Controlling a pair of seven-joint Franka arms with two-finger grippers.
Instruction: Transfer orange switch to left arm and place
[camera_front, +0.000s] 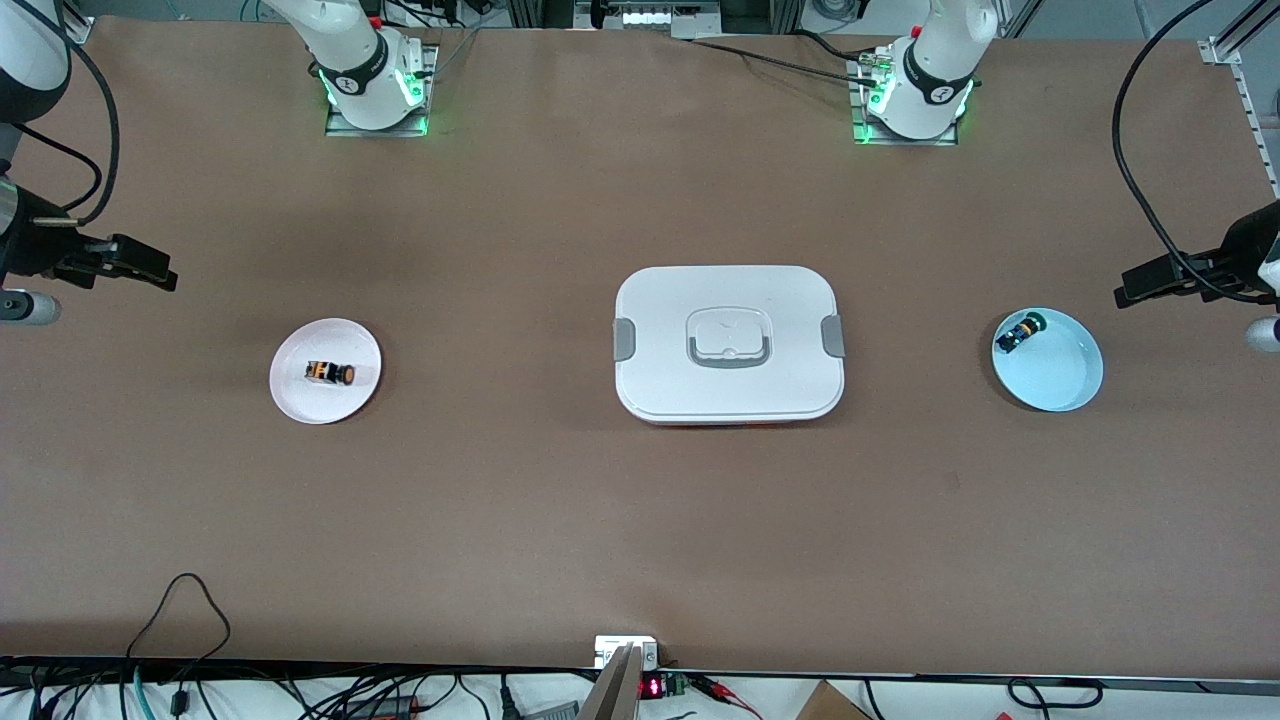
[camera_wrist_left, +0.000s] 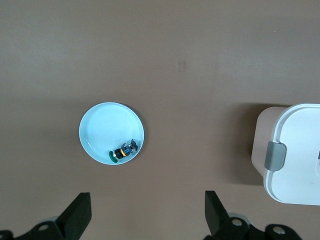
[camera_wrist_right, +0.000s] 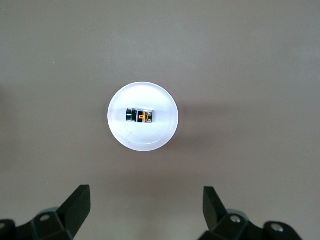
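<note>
The orange switch (camera_front: 331, 372) lies on its side on a small white plate (camera_front: 300, 395) toward the right arm's end of the table. It also shows in the right wrist view (camera_wrist_right: 140, 116), on the plate (camera_wrist_right: 145, 140). My right gripper (camera_front: 150, 268) is open and empty, up over the table at that end, apart from the plate; it also shows in its wrist view (camera_wrist_right: 145, 202). The white box (camera_front: 728, 343) sits shut at the table's middle. My left gripper (camera_front: 1140, 285) is open and empty over the left arm's end, also seen in its wrist view (camera_wrist_left: 147, 210).
A light blue plate (camera_front: 1060, 375) toward the left arm's end holds a small switch with a green cap (camera_front: 1020, 332). Both show in the left wrist view, plate (camera_wrist_left: 107, 127) and switch (camera_wrist_left: 122, 151), with the box's edge (camera_wrist_left: 295, 155). Cables hang by both arms.
</note>
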